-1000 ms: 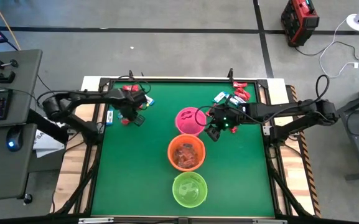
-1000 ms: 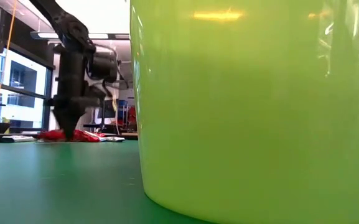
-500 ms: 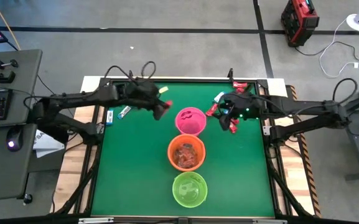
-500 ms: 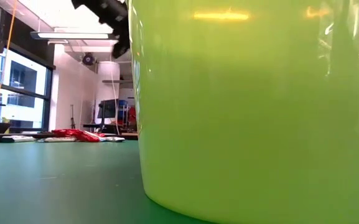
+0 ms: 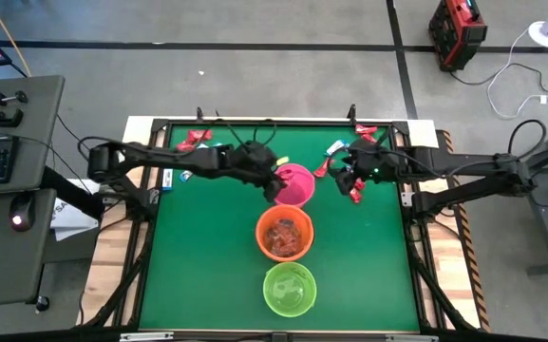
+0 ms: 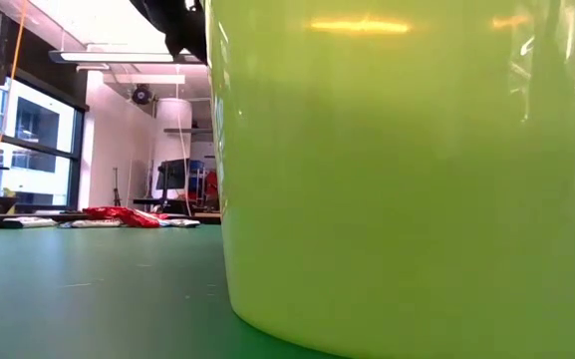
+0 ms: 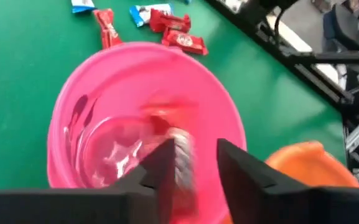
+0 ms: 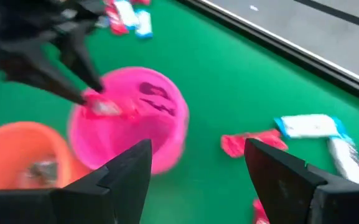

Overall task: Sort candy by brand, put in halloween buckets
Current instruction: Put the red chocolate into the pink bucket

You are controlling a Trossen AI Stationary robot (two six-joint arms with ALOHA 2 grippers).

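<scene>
Three halloween buckets stand in a row down the table's middle: pink [image 5: 297, 185], orange [image 5: 284, 234], lime green [image 5: 289, 288]. My left gripper [image 5: 275, 185] hangs over the pink bucket's [image 7: 73, 99] left rim, open [image 7: 195, 149]. A red-and-silver candy [image 7: 179, 149] shows blurred at its fingertips over the bucket's mouth, also in the right wrist view [image 8: 107, 109]. My right gripper [image 5: 342, 179] is open [image 8: 198, 149] and empty, raised to the right of the pink bucket. Loose candy lies at the far left [image 5: 193, 141] and far right [image 5: 335, 149]. My left gripper slants down from the table's left over the pink bucket's mouth, with the blurred candy [image 7: 178, 155] by the inner side of one finger [image 7: 163, 155]. Whether a finger touches the candy I cannot tell.
The orange bucket holds several candies. Red candies [image 8: 251, 142] and blue-and-white ones [image 8: 307, 124] lie on the green mat under and beyond my right gripper. The lime green bucket [image 6: 397, 170] fills most of the low view. A dark frame edges the table [image 5: 207, 266].
My left gripper has risen from the candy pile at the far left and swung toward the table's right, carrying a red candy to above the pink bucket, tipping from pointing down to slanting. My right gripper has lifted and drawn back from the pink bucket toward the right, and is still moving.
</scene>
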